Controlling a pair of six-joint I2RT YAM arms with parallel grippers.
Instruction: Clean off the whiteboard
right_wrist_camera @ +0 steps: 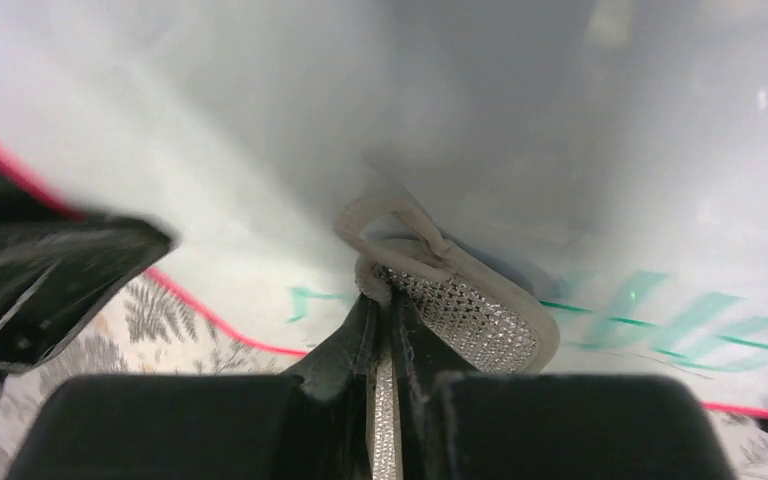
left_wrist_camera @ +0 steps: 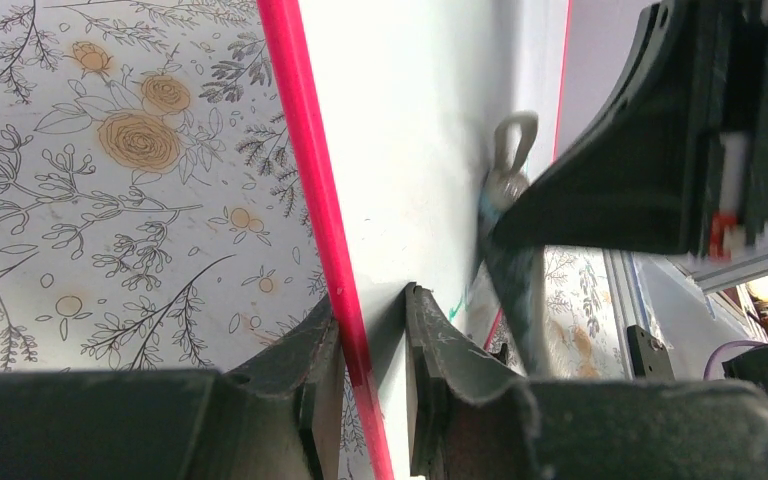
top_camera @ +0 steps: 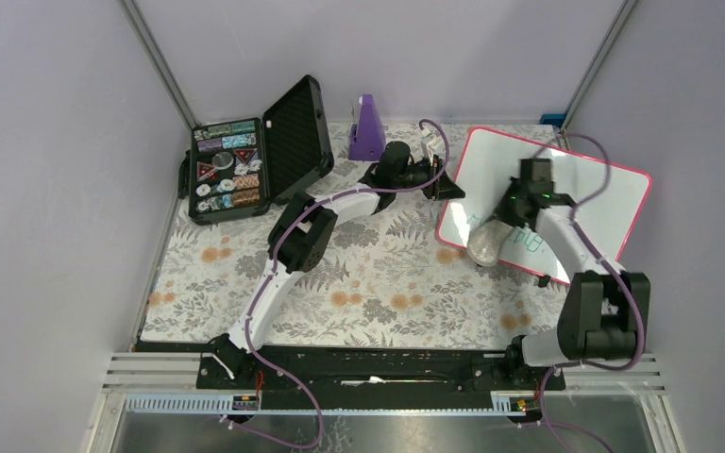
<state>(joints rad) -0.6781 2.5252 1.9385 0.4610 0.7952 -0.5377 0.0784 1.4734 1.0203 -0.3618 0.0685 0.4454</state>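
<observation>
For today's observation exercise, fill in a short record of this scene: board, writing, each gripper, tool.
whiteboard: red frame, right side of scene
green writing: not yet erased
left gripper: shut on the whiteboard's frame
right gripper: shut on the sponge
sponge position: on the board, beside the writing

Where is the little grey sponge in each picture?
Top view: the sponge lies on the near left part of the whiteboard, right of the picture's middle.
Left wrist view: seen edge-on, right of centre, with its loop at the top.
Right wrist view: bottom centre, pinched by the right gripper.
Shared landmark: the board's red frame shows in all three.
</observation>
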